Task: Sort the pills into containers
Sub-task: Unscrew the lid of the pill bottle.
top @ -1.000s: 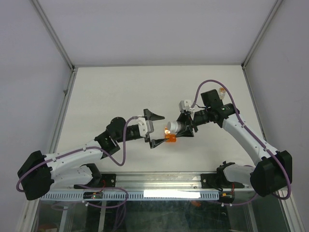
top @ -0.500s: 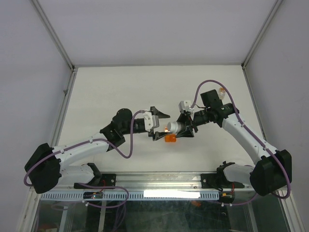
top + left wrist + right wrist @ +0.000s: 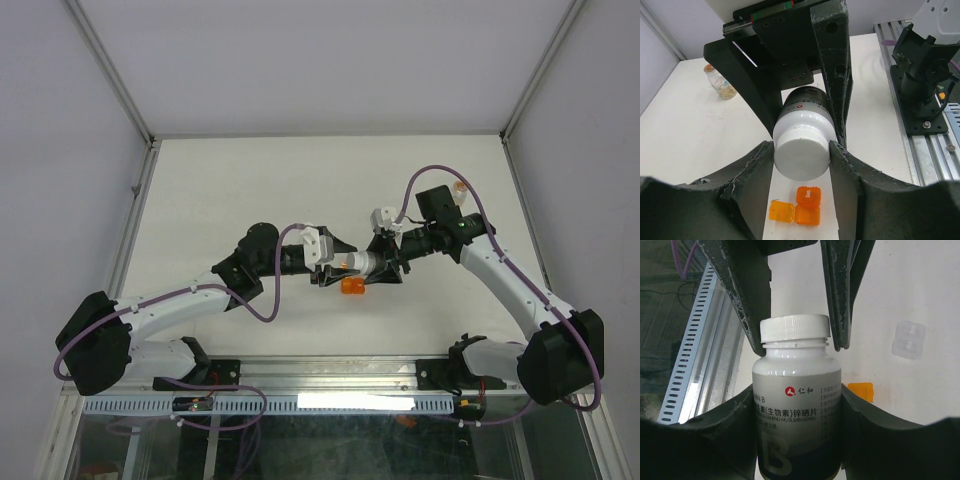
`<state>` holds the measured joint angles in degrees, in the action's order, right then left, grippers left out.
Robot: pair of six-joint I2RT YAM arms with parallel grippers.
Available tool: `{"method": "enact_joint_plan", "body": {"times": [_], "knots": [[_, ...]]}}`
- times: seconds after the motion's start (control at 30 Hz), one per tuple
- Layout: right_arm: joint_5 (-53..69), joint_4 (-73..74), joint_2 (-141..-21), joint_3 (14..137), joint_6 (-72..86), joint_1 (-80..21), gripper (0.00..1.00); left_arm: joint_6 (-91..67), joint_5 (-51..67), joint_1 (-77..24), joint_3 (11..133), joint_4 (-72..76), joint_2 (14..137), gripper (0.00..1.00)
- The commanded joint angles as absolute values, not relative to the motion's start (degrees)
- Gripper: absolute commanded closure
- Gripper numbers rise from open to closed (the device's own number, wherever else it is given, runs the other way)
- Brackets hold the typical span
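Observation:
My right gripper (image 3: 375, 262) (image 3: 797, 397) is shut on a white bottle (image 3: 361, 262) (image 3: 797, 380) with a grey and dark label, holding it level above the table. My left gripper (image 3: 338, 263) (image 3: 802, 152) is shut on the bottle's white cap (image 3: 802, 155) (image 3: 795, 329), one finger on each side. Below them lies an orange pill box (image 3: 352, 286) (image 3: 802, 207) (image 3: 860, 391), one lid open. A clear vial (image 3: 461, 187) (image 3: 720, 82) with tan pills in it stands at the far right.
A small clear compartment box (image 3: 910, 340) lies on the white table (image 3: 250, 190) past the orange box. An aluminium rail (image 3: 330, 375) and the arm bases run along the near edge. White walls enclose the table.
My left gripper has moved right from beside the orange box up to the bottle and has narrowed from wide open onto its cap. The right arm and bottle have stayed still.

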<state>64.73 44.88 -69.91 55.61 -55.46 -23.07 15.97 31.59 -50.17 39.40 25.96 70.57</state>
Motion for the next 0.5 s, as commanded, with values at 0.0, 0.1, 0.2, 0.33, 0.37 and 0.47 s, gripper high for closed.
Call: {"method": "enact_joint_plan", "body": {"times": [0.0,0.1,0.2,0.33,0.37,0.47], "knots": [[66.83,44.91,-69.7,57.35,-56.25,-23.31,1.0,14.83,31.46,-49.84,42.02,29.68,70.53,0.53],[66.8,44.92,-69.7,57.35,-56.25,-23.3,1.0,14.39,31.5,-49.87,42.06,29.87,70.62,0.61],[66.82,44.91,-69.7,57.31,-56.25,-23.31,1.0,13.48,31.38,-49.85,42.13,30.11,70.75,0.74],[66.83,44.97,-69.72,57.31,-56.25,-23.34,1.0,10.97,31.76,-49.83,42.41,30.44,70.72,0.85],[66.76,44.93,-69.83,57.3,-56.25,-23.32,1.0,9.62,31.89,-49.88,42.44,30.74,70.68,0.89],[66.57,44.95,-69.72,57.41,-56.25,-23.29,1.0,2.55,30.33,-49.86,41.93,32.83,70.07,1.0]]}}
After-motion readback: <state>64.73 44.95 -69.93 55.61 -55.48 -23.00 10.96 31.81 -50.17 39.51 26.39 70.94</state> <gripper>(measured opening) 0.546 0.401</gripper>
